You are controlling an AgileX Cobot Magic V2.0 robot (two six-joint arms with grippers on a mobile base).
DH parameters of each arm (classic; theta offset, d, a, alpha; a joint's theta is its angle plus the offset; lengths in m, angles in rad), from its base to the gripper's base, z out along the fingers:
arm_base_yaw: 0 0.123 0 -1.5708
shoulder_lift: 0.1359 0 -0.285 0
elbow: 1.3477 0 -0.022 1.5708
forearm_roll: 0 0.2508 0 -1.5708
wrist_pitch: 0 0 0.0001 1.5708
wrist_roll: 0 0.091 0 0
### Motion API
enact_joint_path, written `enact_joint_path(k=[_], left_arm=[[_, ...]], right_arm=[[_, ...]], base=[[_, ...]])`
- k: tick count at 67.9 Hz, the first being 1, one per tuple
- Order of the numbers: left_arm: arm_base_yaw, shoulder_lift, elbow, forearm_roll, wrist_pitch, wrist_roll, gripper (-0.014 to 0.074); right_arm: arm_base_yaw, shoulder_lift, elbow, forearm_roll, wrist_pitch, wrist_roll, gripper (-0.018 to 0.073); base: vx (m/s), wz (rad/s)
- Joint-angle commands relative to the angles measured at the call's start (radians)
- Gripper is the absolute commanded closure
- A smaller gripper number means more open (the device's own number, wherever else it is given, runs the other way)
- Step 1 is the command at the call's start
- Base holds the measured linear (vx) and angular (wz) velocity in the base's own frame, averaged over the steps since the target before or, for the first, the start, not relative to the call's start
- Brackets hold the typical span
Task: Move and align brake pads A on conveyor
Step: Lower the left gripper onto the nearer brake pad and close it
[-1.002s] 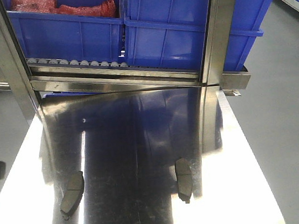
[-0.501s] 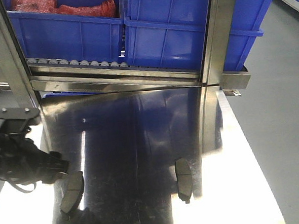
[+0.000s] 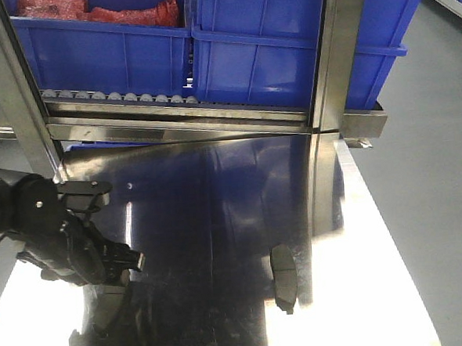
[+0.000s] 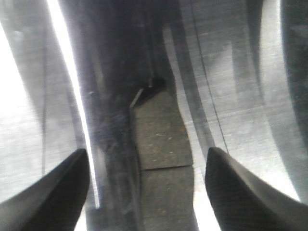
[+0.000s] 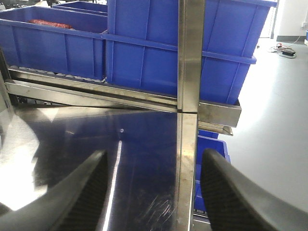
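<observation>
The task had hardly begun, for the left arm (image 3: 38, 224) held its jaws spread over one brake pad (image 4: 161, 144) lying on the steel counter (image 3: 360, 236), a second pad (image 3: 284, 278) lay well apart, the right arm's jaws gaped empty, and no pad showed on the conveyor.

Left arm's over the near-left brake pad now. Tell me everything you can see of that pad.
The left brake pad is a flat, dark grey oblong with a grainy, matte face, a thin groove across its middle and a small tab at its far end. It lies flat on the shiny steel tabletop, lengthwise between the fingers of the open left gripper, which stand clear of it on both sides. Its near end runs out of the wrist view.
</observation>
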Motion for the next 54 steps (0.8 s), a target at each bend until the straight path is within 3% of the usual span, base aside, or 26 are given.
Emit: enact_joint_path(k=[1,24,40,54], left_arm=[[-0.027,-0.004,-0.045,-0.001,-0.003,-0.028,0.0094],[-0.062,0.069,-0.07,0.059,0.018,-0.155,0.0094],[-0.062,0.08,-0.07,0.057,0.044,-0.168,0.0104],[-0.062,0.098,-0.07,0.057,0.056,-0.177,0.0252]], right_arm=[[-0.001,0.014,-0.027,-0.005,-0.079,0.0,0.0141],[-0.001,0.014,-0.027,-0.005,-0.079,0.0,0.0141],[-0.001,0.014,-0.027,-0.005,-0.079,0.0,0.0141],[-0.001,0.014,-0.027,-0.005,-0.079,0.0,0.0141]], base=[[0.0,0.0],[0.0,0.0],[0.0,0.0],[0.0,0.0]])
